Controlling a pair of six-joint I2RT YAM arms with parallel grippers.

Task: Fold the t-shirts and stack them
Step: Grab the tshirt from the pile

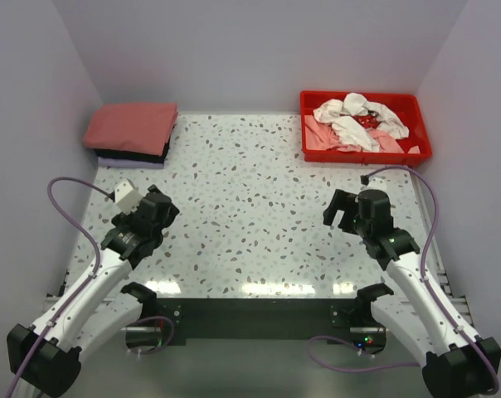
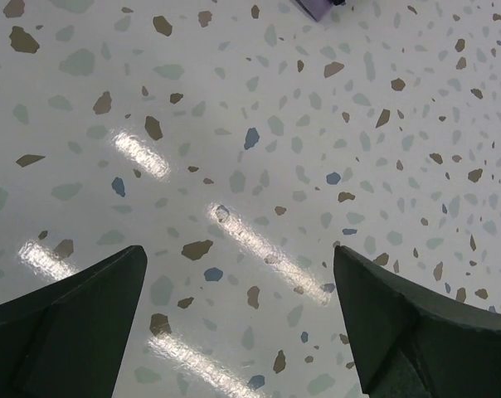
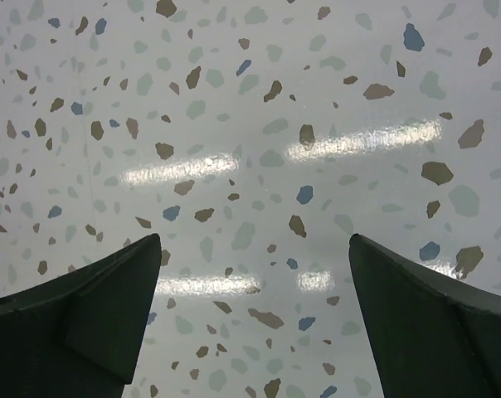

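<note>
T-shirts [image 1: 133,133] folded into a stack sit at the far left corner of the table [image 1: 250,191]. A salmon-red tee [image 1: 133,123] is on top, a black tee [image 1: 138,154] is under it and a lavender tee [image 1: 128,163] is at the bottom, with their edges roughly in line.

Over at the far right corner a red tray [image 1: 362,157] holds the unfolded ones in a loose heap. A white tee [image 1: 350,128] is crumpled on top with a bit of red print [image 1: 367,122] showing, and pink tees [image 1: 321,143] are spread beneath it.

Both arms are toward the near side, well apart from any cloth. The left gripper [image 1: 166,206] hangs over bare speckled tabletop on the left, pointing toward the stack. Its jaws are spread wide with nothing between them. From its wrist camera only the table shows between the dark fingers [image 2: 68,323], plus a sliver of lavender at the top edge.

The right gripper [image 1: 343,217] hangs over the right half of the table, short of the tray. It is also wide open and empty, and its fingers [image 3: 433,315] frame nothing but the glossy tabletop.
</note>
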